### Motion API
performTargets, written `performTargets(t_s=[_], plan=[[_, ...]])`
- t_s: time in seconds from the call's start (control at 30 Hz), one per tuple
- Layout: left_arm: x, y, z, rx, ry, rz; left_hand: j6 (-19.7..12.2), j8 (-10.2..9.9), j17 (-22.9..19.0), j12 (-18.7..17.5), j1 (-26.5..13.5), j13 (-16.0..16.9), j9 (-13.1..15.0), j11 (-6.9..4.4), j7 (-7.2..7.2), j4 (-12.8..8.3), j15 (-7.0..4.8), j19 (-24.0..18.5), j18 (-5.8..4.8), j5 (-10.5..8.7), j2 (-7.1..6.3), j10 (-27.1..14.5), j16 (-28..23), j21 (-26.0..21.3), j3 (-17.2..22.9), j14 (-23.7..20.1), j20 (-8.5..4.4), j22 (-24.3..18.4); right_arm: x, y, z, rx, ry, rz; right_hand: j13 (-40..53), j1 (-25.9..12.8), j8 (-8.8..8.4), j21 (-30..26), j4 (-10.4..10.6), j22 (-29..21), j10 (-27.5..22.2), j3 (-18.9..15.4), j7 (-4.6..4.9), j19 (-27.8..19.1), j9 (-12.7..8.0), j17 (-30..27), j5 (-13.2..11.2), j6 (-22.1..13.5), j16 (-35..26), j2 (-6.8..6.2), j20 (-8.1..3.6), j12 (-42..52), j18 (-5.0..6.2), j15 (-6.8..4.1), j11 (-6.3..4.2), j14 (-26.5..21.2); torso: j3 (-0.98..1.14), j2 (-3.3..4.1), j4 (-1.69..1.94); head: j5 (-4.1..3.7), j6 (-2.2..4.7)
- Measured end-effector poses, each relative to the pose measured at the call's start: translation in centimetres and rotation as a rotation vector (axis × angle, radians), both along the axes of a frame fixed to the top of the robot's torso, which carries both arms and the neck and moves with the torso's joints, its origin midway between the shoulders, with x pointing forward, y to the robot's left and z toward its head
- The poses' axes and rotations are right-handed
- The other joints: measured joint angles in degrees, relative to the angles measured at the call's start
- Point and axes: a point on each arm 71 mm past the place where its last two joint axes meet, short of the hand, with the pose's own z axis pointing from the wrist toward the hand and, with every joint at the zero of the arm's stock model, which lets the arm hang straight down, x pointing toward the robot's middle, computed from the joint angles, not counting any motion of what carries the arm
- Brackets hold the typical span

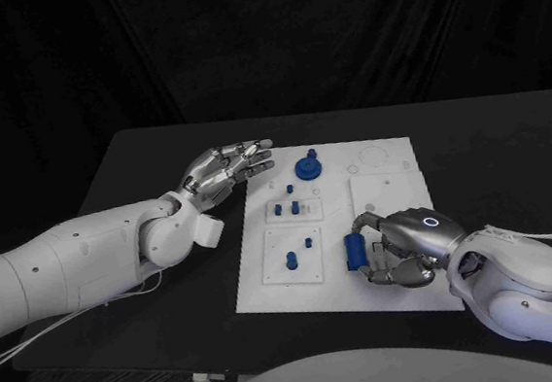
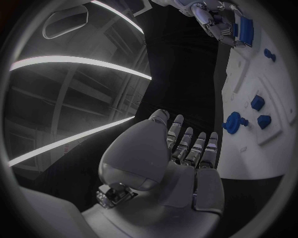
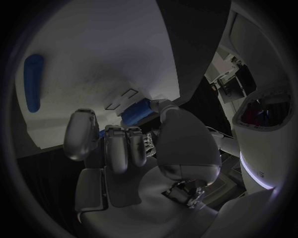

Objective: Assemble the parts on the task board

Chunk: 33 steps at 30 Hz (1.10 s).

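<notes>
Blue parts already stand in the board (image 1: 385,179): a knob (image 1: 308,166) just beyond the left hand (image 1: 224,172), whose fingers are spread and empty. The right hand (image 1: 406,247) grips a cylinder (image 1: 353,254) (seemingly unseated) over the board's near edge; more assembly remains.

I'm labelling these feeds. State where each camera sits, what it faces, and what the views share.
Head view: above, facing down at the white board; both arms show.
Left wrist view: behind the open left hand, facing the board's edge.
Right wrist view: behind the right hand, which grips a blue part.
Shared: the board and blue parts.
</notes>
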Motion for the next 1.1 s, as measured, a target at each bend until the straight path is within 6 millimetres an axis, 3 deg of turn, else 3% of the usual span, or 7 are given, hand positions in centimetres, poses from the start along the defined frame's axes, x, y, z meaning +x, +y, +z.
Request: performTargets(t_s=[0.17, 0.23, 0.3, 0.57, 0.87, 0.97, 1.1], plan=[[0.0, 0.0, 0.0, 0.001, 0.001, 0.0, 0.0, 0.0, 0.0, 0.0, 0.0, 0.0, 0.0, 0.0, 0.0, 0.0, 0.0, 0.0, 0.0, 0.0, 0.0, 0.0, 0.0, 0.0, 0.0, 0.0, 0.0, 0.0, 0.0, 0.0, 0.0, -0.006, 0.005, 0.001, 0.0, -0.5, -1.97, 0.0, 0.2, 0.0, 0.0, -1.8, 0.49, 0.0, -2.8, 0.0, -5.2, -0.9, 0.0, 0.19, 0.4, 0.0, 0.0, 0.42, 0.43, 0.0, 0.0, 0.01, 0.0, 0.04, 0.0], [0.0, 0.0, -0.1, 0.001, 0.002, 0.0, 0.0, 0.0, 0.0, 0.0, 0.0, 0.0, 0.0, 0.0, 0.0, 0.0, 0.0, 0.0, 0.0, 0.0, 0.0, 0.0, 0.0, 0.0, 0.0, 0.0, 0.0, 0.0, -0.1, 0.0, 0.0, -0.008, 0.007, 0.001, 0.0, -0.5, -3.58, 0.0, 0.3, 0.0, -0.2, -3.4, 0.64, -0.1, -4.4, 0.0, -10.9, -2.4, 0.0, 0.19, 0.54, 0.0, 0.0, 0.58, 0.64, 0.1, 0.0, 0.02, 0.0, 0.05, 0.0], [0.0, 0.1, -0.1, 0.001, 0.003, 0.0, 0.0, 0.0, 0.0, 0.0, 0.0, 0.0, 0.0, 0.0, 0.0, 0.0, 0.0, 0.0, 0.0, 0.0, 0.0, 0.0, 0.0, 0.0, 0.0, 0.0, 0.0, 0.0, -0.1, 0.0, -0.1, -0.011, 0.008, 0.001, 0.0, -0.2, -8.52, -0.7, 0.5, 0.0, 0.0, -6.5, 0.81, -0.3, -7.7, 0.0, -18.1, -4.9, -0.1, -0.1, 0.71, 0.0, 0.0, 0.83, 0.83, 0.0, 0.0, 0.03, 0.01, 0.05, 0.0], [-0.1, 0.1, -0.2, 0.002, 0.006, 0.0, 0.0, 0.0, 0.0, 0.0, 0.0, 0.0, 0.0, 0.0, 0.0, 0.0, 0.0, 0.0, 0.0, 0.0, 0.0, 0.0, 0.0, 0.0, 0.0, 0.0, 0.0, 0.0, -0.1, -0.1, -0.1, -0.018, 0.013, -0.004, 0.0, 2.2, -14.43, -1.6, 0.8, 0.0, 0.0, -12.0, 0.61, -0.5, -12.1, 0.0, -29.1, -6.9, -0.5, -4.58, 0.91, 0.0, 0.0, 0.83, 0.83, 0.0, 0.0, 0.04, 0.01, 0.11, 0.0], [-0.1, 0.2, -0.3, 0.003, 0.01, 0.001, 0.0, 0.0, 0.0, 0.0, 0.0, 0.0, 0.0, 0.0, 0.0, 0.2, 0.0, 0.0, 0.0, 0.0, 0.0, 0.0, 0.0, 0.0, 0.2, 0.0, 0.0, 0.0, -0.3, -0.9, 0.2, -0.012, 0.004, -0.021, 0.0, -0.6, -13.23, -2.0, 0.9, 0.0, 0.0, -15.2, 0.41, -0.5, -12.7, 0.0, -37.0, -6.6, -0.5, -8.5, 0.91, 0.0, 0.0, 0.83, 0.83, 0.0, 0.0, 0.01, -0.01, 0.31, 0.0], [-0.2, 0.2, -0.4, 0.003, 0.01, 0.001, 0.0, 0.0, 0.0, 0.0, 0.0, 0.0, 0.0, 0.0, 0.0, 0.2, 0.0, 0.0, 0.0, 0.0, 0.0, 0.0, 0.0, 0.0, 0.2, 0.0, 0.0, 0.1, -0.2, -1.4, 0.6, 0.001, -0.013, -0.032, 0.0, -2.8, -9.57, -1.7, 0.9, 0.0, 0.0, -13.8, 0.38, -0.5, -11.8, 0.0, -37.7, -3.9, -0.5, -6.66, 0.91, 0.0, -0.01, 0.83, 0.83, 0.0, 0.0, 0.02, -0.01, 0.32, 0.0], [-0.2, 0.2, -0.4, 0.003, 0.011, 0.001, 0.0, 0.0, 0.0, 0.0, 0.0, 0.0, 0.0, 0.0, 0.0, 0.2, 0.0, 0.0, 0.0, 0.0, 0.0, 0.0, 0.0, 0.0, 0.2, 0.0, 0.0, 0.1, 0.1, -1.7, 1.4, 0.028, -0.048, -0.043, 0.0, -1.9, -5.81, -0.9, 0.7, 0.0, 0.0, -9.8, 0.48, -0.5, -11.5, 0.0, -29.7, 0.1, -0.5, -1.69, 0.91, 0.0, 0.0, 0.83, 0.82, 0.0, 0.0, 0.02, -0.01, 0.19, 0.0]])
